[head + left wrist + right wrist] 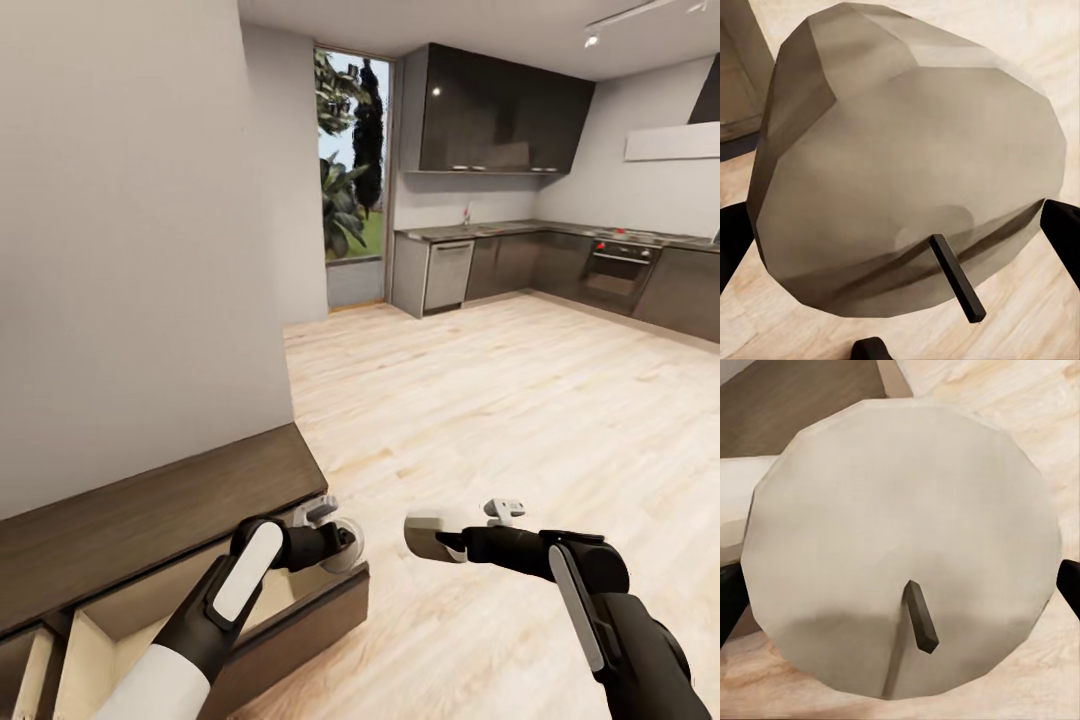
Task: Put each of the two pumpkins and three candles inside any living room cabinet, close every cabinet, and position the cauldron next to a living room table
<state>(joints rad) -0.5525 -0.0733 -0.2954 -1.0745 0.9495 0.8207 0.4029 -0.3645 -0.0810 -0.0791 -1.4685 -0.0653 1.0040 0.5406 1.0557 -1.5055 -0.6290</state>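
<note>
My left gripper (348, 545) is shut on a short white candle (347, 548), held just above the right end of the cabinet's open drawer (318, 607). In the left wrist view this candle (907, 165) sits between the dark fingertips (731, 244) with its black wick toward the camera. My right gripper (440, 540) is shut on a second white candle (425, 533), over the wooden floor to the right of the drawer. The right wrist view shows that candle's (900, 547) round top and wick. The low dark-brown cabinet (150, 510) runs along the wall at the lower left.
A grey wall (130, 250) rises directly behind the cabinet. Light wooden floor (500, 400) stretches to a kitchen with dark grey cabinets (500, 115), a dishwasher (447, 275) and an oven (615, 275). A glass door (352, 170) shows plants outside.
</note>
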